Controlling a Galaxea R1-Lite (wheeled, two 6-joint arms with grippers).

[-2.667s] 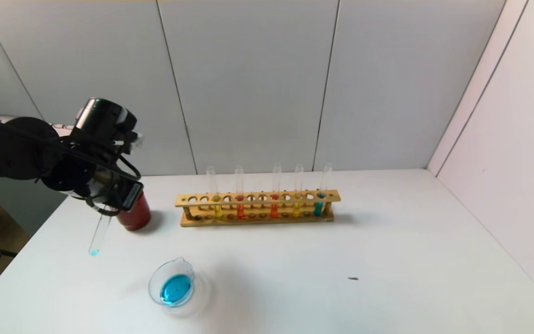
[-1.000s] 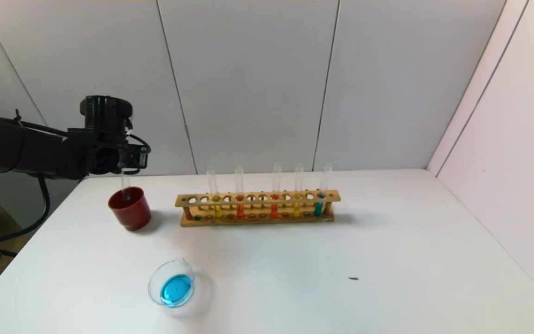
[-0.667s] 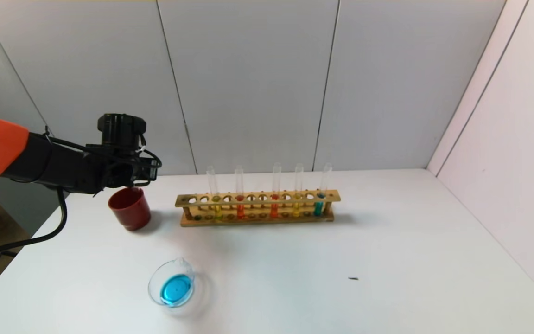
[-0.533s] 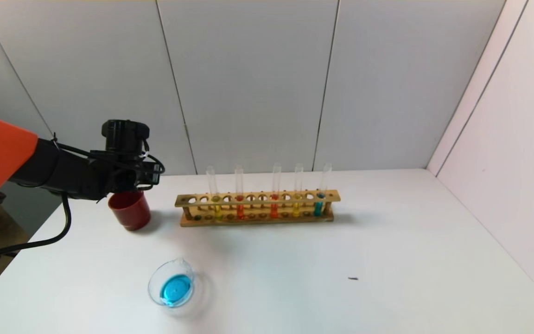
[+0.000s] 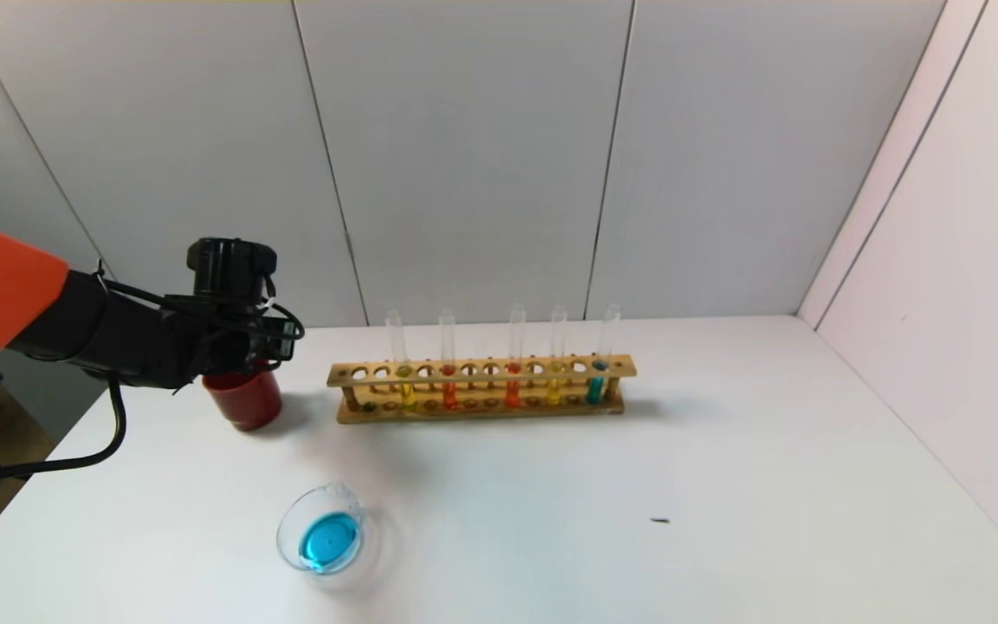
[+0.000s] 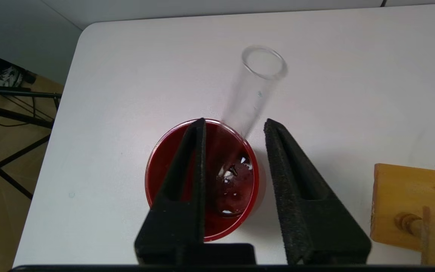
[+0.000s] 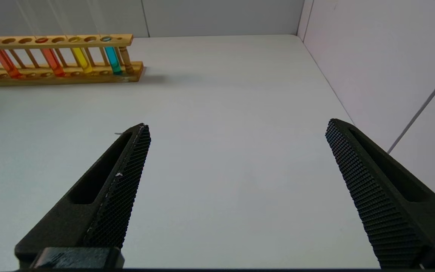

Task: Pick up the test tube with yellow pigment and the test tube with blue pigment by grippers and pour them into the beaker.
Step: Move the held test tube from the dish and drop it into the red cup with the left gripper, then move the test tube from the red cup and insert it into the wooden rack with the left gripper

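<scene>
My left gripper (image 5: pixel 245 348) hangs right over the dark red cup (image 5: pixel 249 405) at the table's back left. In the left wrist view it (image 6: pixel 235 121) is open. An emptied clear test tube (image 6: pixel 257 87) leans free in the cup (image 6: pixel 157 177), against the rim, touching neither finger. The beaker (image 5: pixel 321 537) holds blue liquid near the front left. In the wooden rack (image 5: pixel 482 368) stand a blue-pigment tube (image 5: pixel 596 386) and two yellow-pigment tubes (image 5: pixel 554 392) (image 5: pixel 406 393). My right gripper (image 7: pixel 237 124) is open and empty over bare table, out of the head view.
Two orange-red tubes (image 5: pixel 449 392) (image 5: pixel 512 392) stand in the rack, whose end shows in the left wrist view (image 6: pixel 402 204). A small dark speck (image 5: pixel 660 521) lies on the table at the right. Walls close the back and right sides.
My left gripper carried the emptied blue-traced tube from beside the beaker to the red cup, lowered it in and let it go. The beaker and rack have not moved.
</scene>
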